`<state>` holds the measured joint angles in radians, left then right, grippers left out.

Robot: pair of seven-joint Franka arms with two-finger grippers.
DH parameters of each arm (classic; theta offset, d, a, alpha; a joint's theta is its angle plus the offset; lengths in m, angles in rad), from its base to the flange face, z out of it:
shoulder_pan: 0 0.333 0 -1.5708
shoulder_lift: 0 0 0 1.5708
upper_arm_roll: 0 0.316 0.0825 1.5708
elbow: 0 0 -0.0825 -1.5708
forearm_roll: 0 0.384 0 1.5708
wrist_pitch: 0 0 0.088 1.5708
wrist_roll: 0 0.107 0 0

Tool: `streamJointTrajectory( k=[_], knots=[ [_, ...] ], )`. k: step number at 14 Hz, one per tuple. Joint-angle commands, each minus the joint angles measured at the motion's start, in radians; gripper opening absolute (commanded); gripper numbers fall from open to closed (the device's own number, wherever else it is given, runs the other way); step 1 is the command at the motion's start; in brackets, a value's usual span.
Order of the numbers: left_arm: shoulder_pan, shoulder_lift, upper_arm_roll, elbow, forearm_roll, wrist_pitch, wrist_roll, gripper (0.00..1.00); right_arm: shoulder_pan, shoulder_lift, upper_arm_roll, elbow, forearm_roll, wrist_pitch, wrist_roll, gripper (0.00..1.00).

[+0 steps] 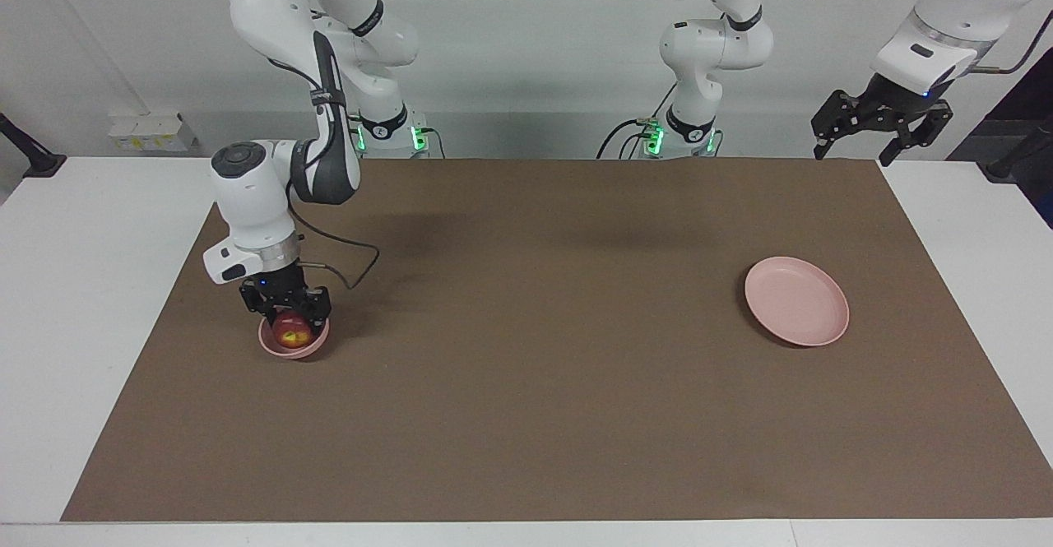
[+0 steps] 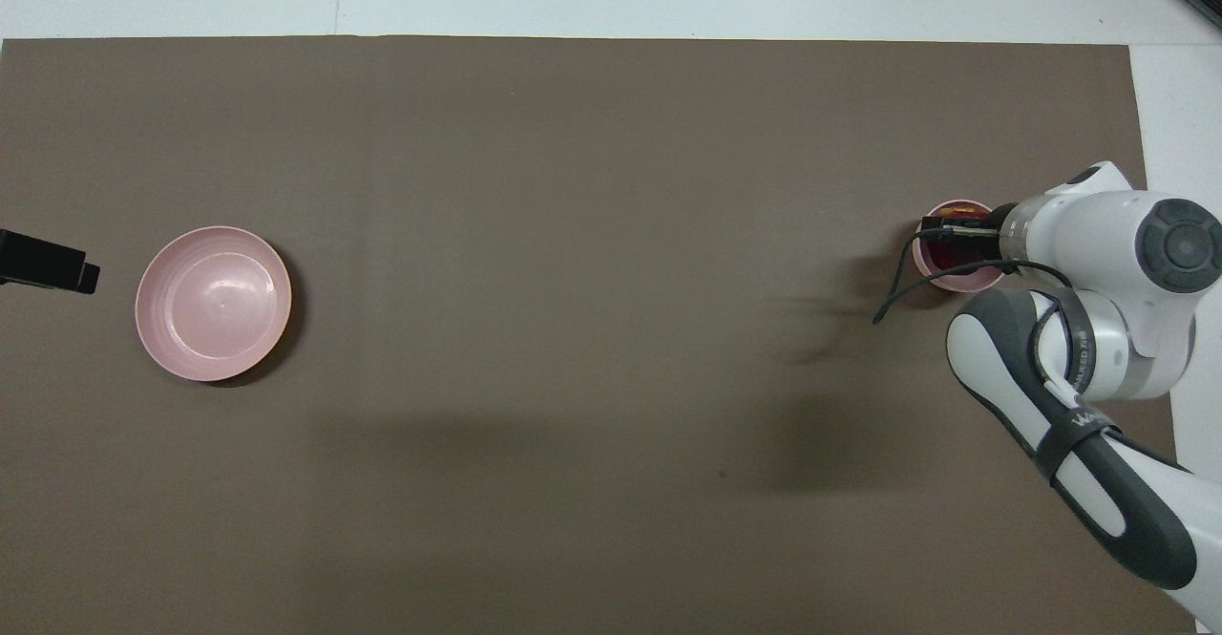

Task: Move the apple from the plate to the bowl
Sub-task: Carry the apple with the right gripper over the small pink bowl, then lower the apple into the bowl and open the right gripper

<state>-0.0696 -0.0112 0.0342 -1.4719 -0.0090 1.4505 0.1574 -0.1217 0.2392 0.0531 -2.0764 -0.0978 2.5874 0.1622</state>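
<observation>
Now down in the bowl, close to the desk's edge at the right arm's end: right gripper, straddling the apple. Apple low within the rim, apparently resting in the bowl and off the plate. Impossible to tell whether clamped on the fruit or slack around it. To finish well: open fully before any lift, wait for the apple to settle, then rise straight up and clear of the rim, so as not to drag or tip what looks like a light bowl. No sideways sweep until well above it. Left gripper waiting high over the middle of the desk's side at the left arm's end, jaws spread wide, holding nothing. Bare plate toward that same end, well apart from the bowl. By count: one apple, one bowl, one plate, one brown mat, two grippers.
</observation>
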Motion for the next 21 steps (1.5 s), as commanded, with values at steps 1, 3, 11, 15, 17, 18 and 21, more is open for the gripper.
streamJointTrajectory(
  k=[1,3,11,15,17,18,21],
  knots=[
    [-0.007,-0.003,0.006,0.004,0.02,-0.01,-0.004,1.0,-0.013,-0.033,0.007,0.013,-0.019,-0.038,0.019,1.0],
    [-0.007,-0.003,0.006,0.004,0.02,-0.009,-0.004,1.0,-0.012,-0.069,0.01,0.08,-0.011,-0.21,0.016,1.0],
    [-0.007,-0.003,0.006,0.004,0.02,-0.009,-0.004,1.0,-0.003,-0.222,0.042,0.268,0.093,-0.703,0.004,1.0],
    [-0.007,-0.003,0.006,0.004,0.02,-0.01,-0.004,1.0,-0.003,-0.241,0.05,0.428,0.092,-0.945,-0.009,1.0],
    [-0.007,-0.003,0.006,0.004,0.02,-0.01,-0.004,1.0,-0.006,-0.238,0.048,0.501,0.099,-1.051,-0.01,1.0],
    [-0.009,-0.003,0.006,0.004,0.02,-0.01,-0.004,1.0,-0.006,-0.236,0.048,0.528,0.098,-1.096,-0.009,1.0],
    [-0.007,-0.003,0.006,0.004,0.02,-0.01,-0.004,1.0,-0.001,-0.235,0.051,0.576,0.098,-1.141,-0.006,1.0]
  ],
)
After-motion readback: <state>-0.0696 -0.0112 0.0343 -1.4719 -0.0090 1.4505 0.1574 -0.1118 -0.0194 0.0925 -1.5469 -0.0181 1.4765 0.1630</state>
